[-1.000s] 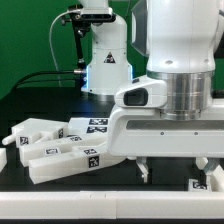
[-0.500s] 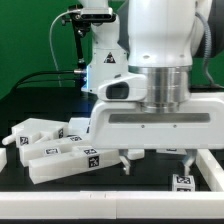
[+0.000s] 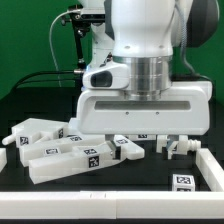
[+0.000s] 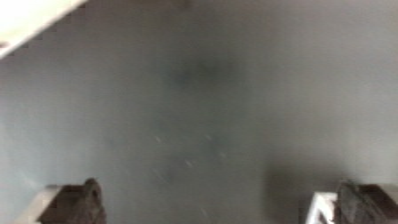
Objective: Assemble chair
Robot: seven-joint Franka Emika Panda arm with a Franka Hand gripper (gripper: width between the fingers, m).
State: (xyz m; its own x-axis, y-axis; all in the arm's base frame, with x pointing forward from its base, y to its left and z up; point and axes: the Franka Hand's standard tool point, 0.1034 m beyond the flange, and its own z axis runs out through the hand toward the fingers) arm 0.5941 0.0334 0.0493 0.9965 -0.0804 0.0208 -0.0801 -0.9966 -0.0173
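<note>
Surface: black table (image 3: 130,172); green wall (image 3: 25,40) behind.
Count: 1 arm (image 3: 145,40), 1 gripper (image 4: 214,205); chair parts (image 3: 62,158) approx. 5 white tagged pcs, maybe more hidden behind the arm.
Parts at: heaped on the table, at the exterior view's left, running in under the arm.
Gripper: fingers spread wide, nothing btwn them, bare table below.
Change: arm has shifted toward the exterior view's left and risen vs earlier frame; small tagged block shifted left, other parts unmoved.
</note>
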